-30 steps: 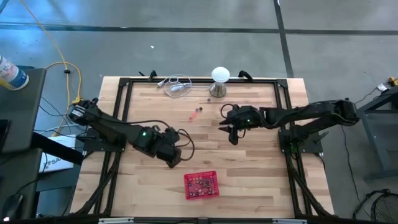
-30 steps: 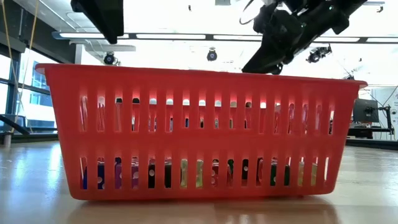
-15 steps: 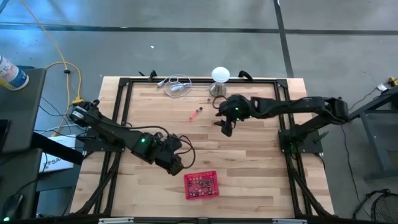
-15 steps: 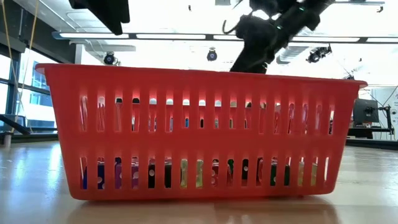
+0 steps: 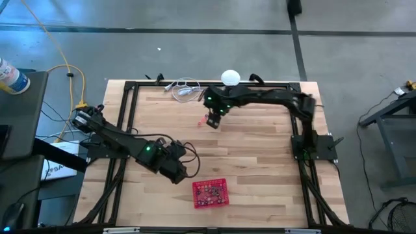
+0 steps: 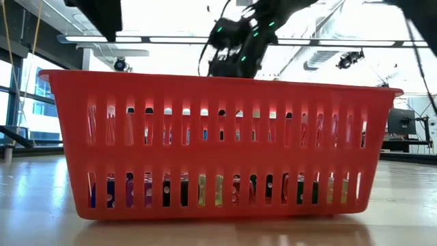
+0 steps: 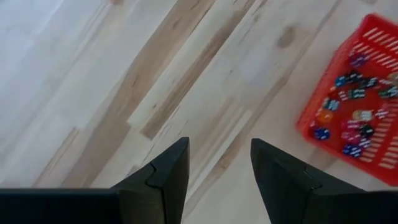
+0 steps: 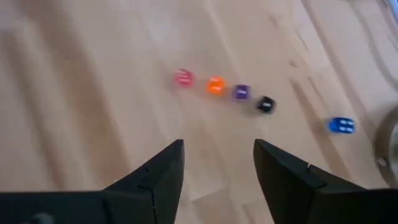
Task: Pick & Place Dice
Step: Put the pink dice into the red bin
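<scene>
The right gripper (image 5: 212, 120), fingers apart and empty, has been swung across to the far middle of the table above a row of loose dice (image 8: 215, 85), apparently for another pick, while the left gripper (image 5: 177, 173) hangs open beside the red basket (image 5: 210, 194) holding dice.

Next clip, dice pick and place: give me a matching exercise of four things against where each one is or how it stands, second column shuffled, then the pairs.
Things:
1. left gripper
2. right gripper
3. red basket
4. white ball-topped stand

Place or state:
A. at the table's far edge
B. near the table's front edge, dice inside
C. open, empty, above bare wood beside the basket
D. open, empty, above a row of loose dice

Pairs: 1-C, 2-D, 3-B, 4-A
</scene>
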Tool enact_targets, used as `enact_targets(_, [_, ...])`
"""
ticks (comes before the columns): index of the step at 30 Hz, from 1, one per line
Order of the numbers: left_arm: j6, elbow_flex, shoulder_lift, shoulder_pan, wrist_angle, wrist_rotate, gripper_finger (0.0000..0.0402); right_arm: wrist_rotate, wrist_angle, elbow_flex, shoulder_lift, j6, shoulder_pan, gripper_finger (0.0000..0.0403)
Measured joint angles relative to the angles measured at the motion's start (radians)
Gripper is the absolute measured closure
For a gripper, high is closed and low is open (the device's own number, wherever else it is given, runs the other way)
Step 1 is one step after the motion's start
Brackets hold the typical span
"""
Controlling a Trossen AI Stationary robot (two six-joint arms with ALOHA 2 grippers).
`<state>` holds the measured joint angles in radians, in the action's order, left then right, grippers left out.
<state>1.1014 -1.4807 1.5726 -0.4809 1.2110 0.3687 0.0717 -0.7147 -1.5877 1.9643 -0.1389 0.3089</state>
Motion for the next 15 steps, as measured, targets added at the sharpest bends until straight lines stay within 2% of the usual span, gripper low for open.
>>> enact_targets(8, [0.066, 0.0, -0.026, -0.028, 0.106, 0.005, 0.0238, -0.029, -0.093, -0.234, 0.228, -0.025, 0.034, 0.0225])
enact_targets(15, [0.085, 0.0, -0.032, -0.038, 0.17, 0.007, 0.0238, -0.079, -0.114, -0.268, 0.285, -0.049, 0.055, 0.0225])
